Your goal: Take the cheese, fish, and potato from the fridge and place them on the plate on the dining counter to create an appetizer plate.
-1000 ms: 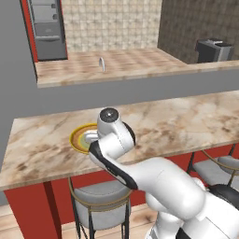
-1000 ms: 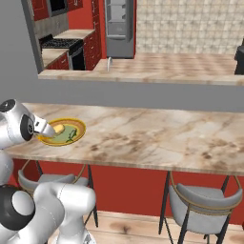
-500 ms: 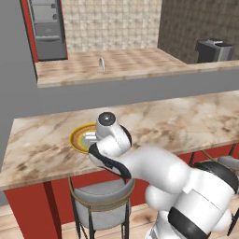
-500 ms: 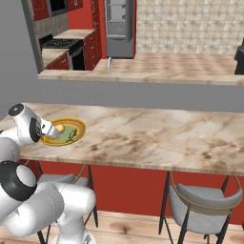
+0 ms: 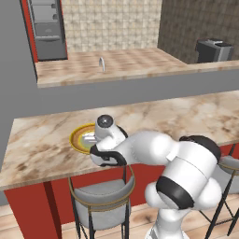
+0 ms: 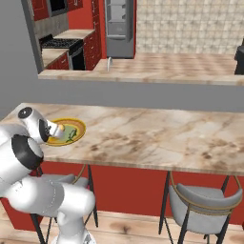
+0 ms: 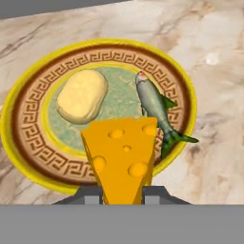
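Observation:
My gripper point(image 7: 123, 193) is shut on the cheese point(image 7: 124, 157), an orange-yellow wedge with holes, held low over the near rim of the plate point(image 7: 28, 157). The plate has a golden rim and a pale green centre and sits on the dining counter point(image 7: 214, 95). On it lie the pale yellow potato point(image 7: 82, 96) at the left and the slim grey-green fish point(image 7: 156, 110) at the right. From the right base view, the cheese point(image 6: 61, 127) hangs at the plate's point(image 6: 78, 127) left edge. The grey fridge point(image 5: 46, 28) stands far back.
Grey-seated stools point(image 5: 100, 198) point(image 6: 205, 202) stand under the dining counter's point(image 6: 157, 138) front edge. Beyond it runs a second marbled counter with a faucet point(image 5: 101, 64). A stove point(image 6: 59, 45) and red cabinets are at the back left, a dark appliance point(image 5: 214, 49) at the back right.
The hand has edged a little closer to the plate and lower, while the arm's elbow has swung round behind it. The cheese stays in the grip; potato and fish have not moved.

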Robot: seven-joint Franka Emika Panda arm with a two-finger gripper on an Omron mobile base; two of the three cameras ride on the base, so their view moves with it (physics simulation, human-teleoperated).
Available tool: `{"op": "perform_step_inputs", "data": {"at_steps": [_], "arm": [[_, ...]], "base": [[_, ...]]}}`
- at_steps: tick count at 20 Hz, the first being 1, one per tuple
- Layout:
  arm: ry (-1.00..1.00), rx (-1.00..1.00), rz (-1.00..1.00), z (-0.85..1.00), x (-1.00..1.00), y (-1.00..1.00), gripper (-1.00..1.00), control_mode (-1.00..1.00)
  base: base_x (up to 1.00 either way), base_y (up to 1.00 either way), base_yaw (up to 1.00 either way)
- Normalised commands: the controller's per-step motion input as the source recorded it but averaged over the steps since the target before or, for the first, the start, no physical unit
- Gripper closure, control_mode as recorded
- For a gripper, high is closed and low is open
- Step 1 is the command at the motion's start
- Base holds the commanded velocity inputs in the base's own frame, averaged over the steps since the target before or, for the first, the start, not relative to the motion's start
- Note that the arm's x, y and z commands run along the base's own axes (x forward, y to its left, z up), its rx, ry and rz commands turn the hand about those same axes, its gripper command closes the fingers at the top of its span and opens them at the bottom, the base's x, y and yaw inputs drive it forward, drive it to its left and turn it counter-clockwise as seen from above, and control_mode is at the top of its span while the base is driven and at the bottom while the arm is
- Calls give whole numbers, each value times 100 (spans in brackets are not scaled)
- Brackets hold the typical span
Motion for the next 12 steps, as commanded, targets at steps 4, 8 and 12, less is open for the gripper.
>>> {"op": "perform_step_inputs", "data": {"at_steps": [4,8,12], "arm": [[0,0,0,-27,41,13,100,-100],[0,0,0,-28,41,15,100,-100],[0,0,0,-25,39,17,100,-100]], "base": [[0,0,0],[0,0,0],[0,0,0]]}}
